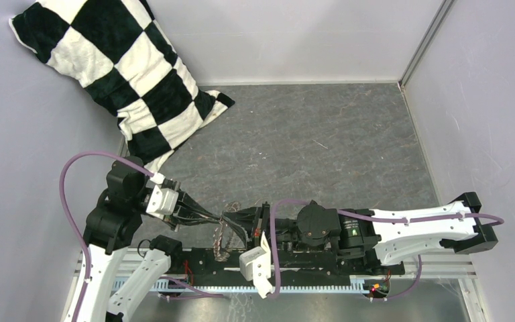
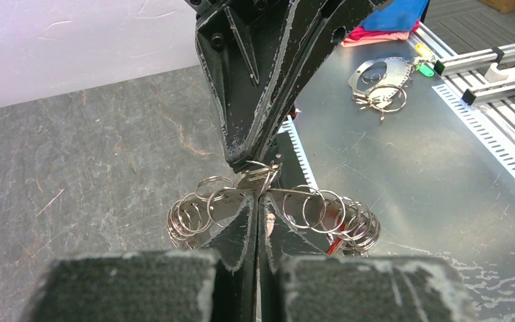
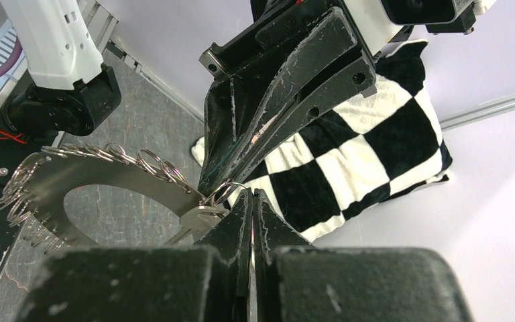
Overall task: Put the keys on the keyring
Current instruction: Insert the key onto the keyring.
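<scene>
The keyring, a flat metal band hung with many small silver rings and a red tag, is held off the table between both arms. My left gripper is shut on its band. My right gripper is shut, pinching the small silver key at its head, with a thin ring looped at the fingertips. The key lies against the keyring's upper edge. In the top view the left gripper and right gripper meet tip to tip over the keyring, near the table's front edge.
A black-and-white checkered pillow leans in the far left corner. A second bunch of rings lies on the metal tray beside aluminium rails. Grey walls close in both sides.
</scene>
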{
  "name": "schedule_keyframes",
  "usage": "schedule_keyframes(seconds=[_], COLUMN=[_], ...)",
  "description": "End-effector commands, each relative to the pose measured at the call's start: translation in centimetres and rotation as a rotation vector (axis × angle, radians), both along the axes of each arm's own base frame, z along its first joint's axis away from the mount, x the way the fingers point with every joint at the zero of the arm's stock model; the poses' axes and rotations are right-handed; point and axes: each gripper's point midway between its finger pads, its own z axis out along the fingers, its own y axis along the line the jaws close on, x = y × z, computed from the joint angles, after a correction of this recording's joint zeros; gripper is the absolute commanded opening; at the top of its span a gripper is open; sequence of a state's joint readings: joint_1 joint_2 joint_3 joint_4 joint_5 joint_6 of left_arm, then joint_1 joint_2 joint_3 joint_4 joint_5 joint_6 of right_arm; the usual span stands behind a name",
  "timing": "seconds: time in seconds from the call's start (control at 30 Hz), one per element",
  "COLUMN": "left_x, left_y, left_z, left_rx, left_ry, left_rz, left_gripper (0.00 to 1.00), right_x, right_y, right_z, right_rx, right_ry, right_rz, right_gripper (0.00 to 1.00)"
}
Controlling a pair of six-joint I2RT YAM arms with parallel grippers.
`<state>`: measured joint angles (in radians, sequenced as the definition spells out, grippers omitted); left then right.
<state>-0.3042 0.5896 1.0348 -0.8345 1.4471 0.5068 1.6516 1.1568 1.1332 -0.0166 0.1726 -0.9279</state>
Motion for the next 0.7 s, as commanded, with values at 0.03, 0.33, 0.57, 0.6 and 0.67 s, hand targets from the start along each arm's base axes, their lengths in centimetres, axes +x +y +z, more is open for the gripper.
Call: schedule_keyframes(seconds=[0.03, 0.33, 0.57, 0.6, 0.67], left_x=[-0.8, -1.0, -0.88, -0.92, -1.1], left_y=[0.1, 0.15, 0.12, 0.14, 0.2], left_z=[1.0, 1.03, 1.05, 0.99, 0.91], left_rx=[-0.031, -0.036, -0.033, -0.031, -0.031], left_ry=[-0.056, -0.071, -0.061, -0.057, -0.054], left_rz=[-0.035, -0.04, -0.037, -0.035, -0.036], left_gripper=[0.02, 0.02, 0.02, 0.02, 0.02], right_x=[-0.24, -0.27, -0.4, -0.37, -0.08], right_y=[0.48, 1.04, 1.33, 1.24, 1.05], right_z=[2.83, 3.09, 2.95, 2.91, 2.93], right_rx=[0.085, 0.1, 0.099, 0.106, 0.123], right_ry=[0.043, 0.075, 0.073, 0.071, 0.067], right_rz=[0.035, 0.06, 0.067, 0.066, 0.05], right_gripper=[0.01, 0.01, 0.01, 0.01, 0.01])
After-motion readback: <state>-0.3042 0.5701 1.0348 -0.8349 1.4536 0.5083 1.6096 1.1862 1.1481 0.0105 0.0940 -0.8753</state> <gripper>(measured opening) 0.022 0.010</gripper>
